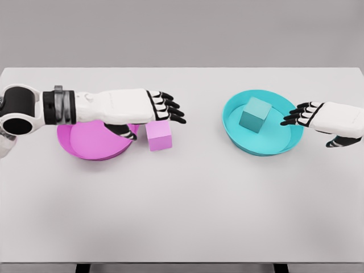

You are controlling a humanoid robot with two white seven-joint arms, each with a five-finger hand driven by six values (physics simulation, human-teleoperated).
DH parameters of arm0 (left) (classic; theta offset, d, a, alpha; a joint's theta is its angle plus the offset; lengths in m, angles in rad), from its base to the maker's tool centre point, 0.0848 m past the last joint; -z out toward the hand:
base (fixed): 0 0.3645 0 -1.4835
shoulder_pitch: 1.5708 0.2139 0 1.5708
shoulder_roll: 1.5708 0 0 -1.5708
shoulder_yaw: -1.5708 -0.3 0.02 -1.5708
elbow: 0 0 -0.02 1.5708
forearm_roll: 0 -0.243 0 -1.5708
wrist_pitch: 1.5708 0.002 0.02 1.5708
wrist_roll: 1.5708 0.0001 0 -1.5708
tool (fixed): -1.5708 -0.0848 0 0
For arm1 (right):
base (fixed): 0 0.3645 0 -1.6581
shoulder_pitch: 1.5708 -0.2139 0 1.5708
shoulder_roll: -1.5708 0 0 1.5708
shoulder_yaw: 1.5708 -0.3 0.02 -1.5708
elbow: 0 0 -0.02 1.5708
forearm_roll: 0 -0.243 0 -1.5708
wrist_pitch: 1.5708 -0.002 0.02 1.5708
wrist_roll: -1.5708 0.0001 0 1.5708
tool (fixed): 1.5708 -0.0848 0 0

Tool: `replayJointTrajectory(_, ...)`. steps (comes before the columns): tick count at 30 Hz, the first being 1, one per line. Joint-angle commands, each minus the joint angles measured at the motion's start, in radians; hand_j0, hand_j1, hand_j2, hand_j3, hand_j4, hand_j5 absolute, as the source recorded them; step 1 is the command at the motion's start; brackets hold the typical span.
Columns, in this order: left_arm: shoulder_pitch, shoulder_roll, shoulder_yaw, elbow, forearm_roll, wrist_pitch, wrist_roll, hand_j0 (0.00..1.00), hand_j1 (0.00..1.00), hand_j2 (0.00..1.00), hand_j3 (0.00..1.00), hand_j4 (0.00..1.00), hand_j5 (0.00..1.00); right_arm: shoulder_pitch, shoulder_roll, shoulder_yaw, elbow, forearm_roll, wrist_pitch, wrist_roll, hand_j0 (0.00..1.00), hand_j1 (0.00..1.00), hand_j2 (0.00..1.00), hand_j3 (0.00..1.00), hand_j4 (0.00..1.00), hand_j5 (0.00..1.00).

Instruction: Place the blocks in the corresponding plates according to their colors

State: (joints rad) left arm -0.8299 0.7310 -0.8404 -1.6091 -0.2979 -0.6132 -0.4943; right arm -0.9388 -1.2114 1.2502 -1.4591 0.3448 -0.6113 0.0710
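A pink block [159, 135] sits on the white table just right of the pink plate [91, 145]. My left hand [165, 108] hovers over the plate's right side and the block's top, fingers spread, holding nothing; its thumb points down beside the block. A teal block [254, 114] rests inside the teal plate [239, 139] at the right. My right hand [301, 115] is at that plate's right rim, fingers relaxed and pointing left, a short way from the teal block and not touching it.
The white table [182, 216] stretches wide in front of both plates. Its far edge runs along the top under a grey wall. My left forearm covers the upper part of the pink plate.
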Motion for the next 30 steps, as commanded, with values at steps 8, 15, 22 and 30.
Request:
replayJointTrajectory(8,0.0,-0.007,-0.011,-0.003,0.003,0.002,0.0,1.0,1.0,1.0,1.0,1.0,1.0,0.0,-0.027,-0.038,-0.003,-0.01,0.0,-0.002,1.0,1.0,1.0,1.0,1.0,1.0)
replayJointTrajectory(15,0.0,-0.022,-0.017,0.003,-0.035,0.002,-0.001,1.0,1.0,1.0,1.0,1.0,1.0,0.029,-0.016,-0.063,0.0,-0.009,0.0,0.001,1.0,1.0,1.0,1.0,1.0,1.0)
replayJointTrajectory(22,-0.002,-0.051,-0.025,0.037,-0.104,0.002,0.0,1.0,1.0,1.0,1.0,1.0,1.0,0.031,0.03,-0.064,-0.001,-0.01,0.0,0.0,1.0,1.0,1.0,1.0,1.0,1.0)
replayJointTrajectory(30,-0.002,-0.062,-0.035,0.051,-0.119,0.002,0.0,1.0,1.0,1.0,1.0,1.0,1.0,0.031,0.044,-0.064,-0.001,-0.01,0.0,0.0,1.0,1.0,1.0,1.0,1.0,1.0)
